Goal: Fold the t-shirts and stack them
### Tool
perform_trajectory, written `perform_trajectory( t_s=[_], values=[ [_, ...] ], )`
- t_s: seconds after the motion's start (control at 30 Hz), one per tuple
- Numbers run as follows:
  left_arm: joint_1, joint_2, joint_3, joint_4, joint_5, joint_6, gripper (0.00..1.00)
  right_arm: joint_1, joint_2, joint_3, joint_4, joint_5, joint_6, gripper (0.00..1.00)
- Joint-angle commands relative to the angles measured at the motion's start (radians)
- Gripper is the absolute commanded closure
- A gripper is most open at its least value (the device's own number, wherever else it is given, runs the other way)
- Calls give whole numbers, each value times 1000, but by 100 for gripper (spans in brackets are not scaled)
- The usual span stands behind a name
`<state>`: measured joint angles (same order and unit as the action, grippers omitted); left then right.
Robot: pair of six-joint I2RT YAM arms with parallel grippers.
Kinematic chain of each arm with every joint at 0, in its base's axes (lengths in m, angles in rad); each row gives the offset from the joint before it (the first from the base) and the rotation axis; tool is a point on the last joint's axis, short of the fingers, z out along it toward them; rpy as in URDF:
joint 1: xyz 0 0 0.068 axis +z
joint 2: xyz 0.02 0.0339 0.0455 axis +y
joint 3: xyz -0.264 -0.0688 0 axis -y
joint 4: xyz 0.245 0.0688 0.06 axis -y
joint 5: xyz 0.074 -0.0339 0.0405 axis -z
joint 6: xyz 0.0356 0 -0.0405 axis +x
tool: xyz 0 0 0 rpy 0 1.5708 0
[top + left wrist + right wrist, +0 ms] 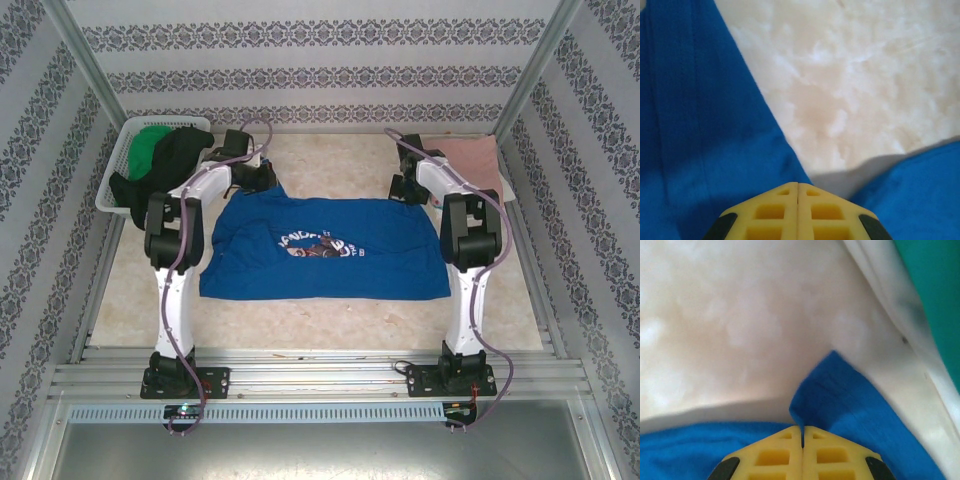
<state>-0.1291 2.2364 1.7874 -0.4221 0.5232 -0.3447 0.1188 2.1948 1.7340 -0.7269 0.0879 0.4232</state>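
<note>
A royal-blue t-shirt [320, 265] with a white-and-dark chest print lies spread flat in the middle of the table. My left gripper [262, 182] is at its far left corner, where the cloth rises to a small peak. In the left wrist view the yellow fingers [798, 185] are pressed together, with blue cloth [700, 125] running under them. My right gripper [405, 190] is at the far right corner. Its fingers [802, 428] are shut on a raised fold of the blue cloth [850, 395]. A folded salmon-pink t-shirt [470, 158] lies at the back right.
A white slatted basket [118, 165] at the back left holds a green t-shirt [150, 145] and a black one [178, 160]. Patterned walls enclose the table on three sides. Bare tabletop [330, 160] lies between the two grippers. A white edge [890, 295] and a teal patch [935, 285] sit beside the right gripper.
</note>
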Motion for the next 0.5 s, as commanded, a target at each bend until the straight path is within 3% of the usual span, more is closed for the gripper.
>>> perform_trajectory(
  t_s=[0.0, 0.1, 0.13, 0.23, 0.33, 0.4, 0.43, 0.47],
  values=[
    [4, -119, -94, 120, 30, -28, 100, 12, -129, -97, 68, 41, 22, 98],
    [5, -169, -172, 150, -22, -25, 100, 22, -177, -165, 83, 47, 19, 98],
    [5, -168, -172, 144, -71, -21, 86, 27, -188, -184, 92, 50, 13, 98],
    [7, -90, -71, 85, -169, -12, 62, 40, -197, -216, 102, 47, 10, 98],
    [-2, 31, 84, 31, -297, -66, 68, 45, -192, -233, 120, 38, 14, 98],
    [-34, 87, 153, 33, -453, -72, 62, 47, -186, -238, 126, 30, 14, 98],
    [-49, 117, 181, 44, -500, -77, 54, 48, -184, -241, 128, 26, 16, 98],
    [-52, 154, 221, 46, -509, -93, 53, 48, -182, -243, 129, 23, 15, 98]
  ],
)
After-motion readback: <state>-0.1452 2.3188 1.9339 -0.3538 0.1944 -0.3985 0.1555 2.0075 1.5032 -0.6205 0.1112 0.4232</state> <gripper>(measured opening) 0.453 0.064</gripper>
